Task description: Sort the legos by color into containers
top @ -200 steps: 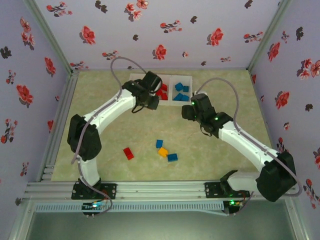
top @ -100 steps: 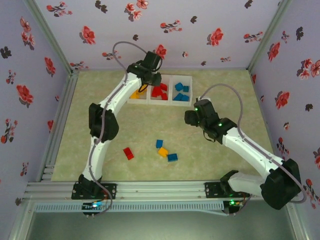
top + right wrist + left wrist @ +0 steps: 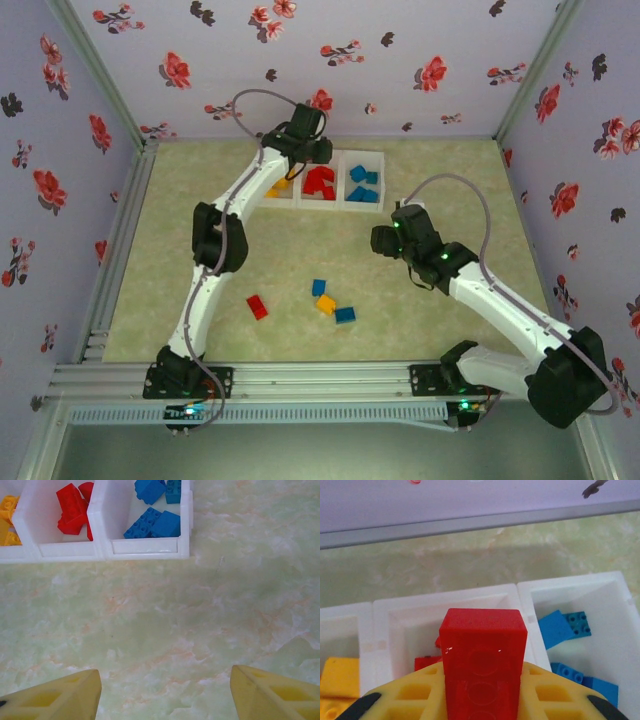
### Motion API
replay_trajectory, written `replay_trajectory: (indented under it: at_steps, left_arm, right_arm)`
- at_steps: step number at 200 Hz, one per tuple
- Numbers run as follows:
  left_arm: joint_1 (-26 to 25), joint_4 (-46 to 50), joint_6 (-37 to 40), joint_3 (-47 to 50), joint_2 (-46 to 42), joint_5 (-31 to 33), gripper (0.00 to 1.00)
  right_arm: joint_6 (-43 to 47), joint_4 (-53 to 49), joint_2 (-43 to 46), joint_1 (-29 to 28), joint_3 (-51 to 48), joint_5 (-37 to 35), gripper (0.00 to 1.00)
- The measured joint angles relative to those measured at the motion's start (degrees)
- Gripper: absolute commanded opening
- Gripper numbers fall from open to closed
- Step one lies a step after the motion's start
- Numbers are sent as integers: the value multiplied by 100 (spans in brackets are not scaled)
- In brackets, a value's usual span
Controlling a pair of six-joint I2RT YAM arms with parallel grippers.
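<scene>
One red rectangular plastic brick (image 3: 483, 645) hangs clamped in my left gripper (image 3: 303, 152) above the middle white plastic bin (image 3: 402, 612), my right gripper (image 3: 165, 690) spread empty; released off-centre, it could clip the divider (image 3: 526, 605) and join the blue bricks (image 3: 562, 627).

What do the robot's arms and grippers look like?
The left arm and right arm have white links and black joints, each with a grey cable looping along it. Small green lights glow on the right arm. The fingers are yellow with recessed pockets.
</scene>
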State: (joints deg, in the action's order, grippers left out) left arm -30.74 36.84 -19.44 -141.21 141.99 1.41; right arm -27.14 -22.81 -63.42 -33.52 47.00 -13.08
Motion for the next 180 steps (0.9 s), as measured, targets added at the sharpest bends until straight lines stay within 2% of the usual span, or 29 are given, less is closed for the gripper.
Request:
replay_trajectory:
  at_steps: [58, 77, 91, 141, 180]
  left_arm:
    - [33, -409, -313, 0, 382, -378, 39]
    - [33, -420, -341, 7, 468, -448, 60]
    - [33, -424, -396, 9, 474, -470, 68]
    - [33, -555, -398, 409, 334, -509, 69]
    - [33, -544, -376, 1172, -348, -509, 68]
  right_arm:
    - [-22, -133, 96, -24, -4, -2, 69]
    - [-39, -168, 101, -39, -4, -4, 70]
    - [-44, -179, 111, -39, -4, -4, 70]
    - [-55, -179, 116, -76, -7, -4, 70]
    - [-52, -168, 68, -127, -7, -2, 70]
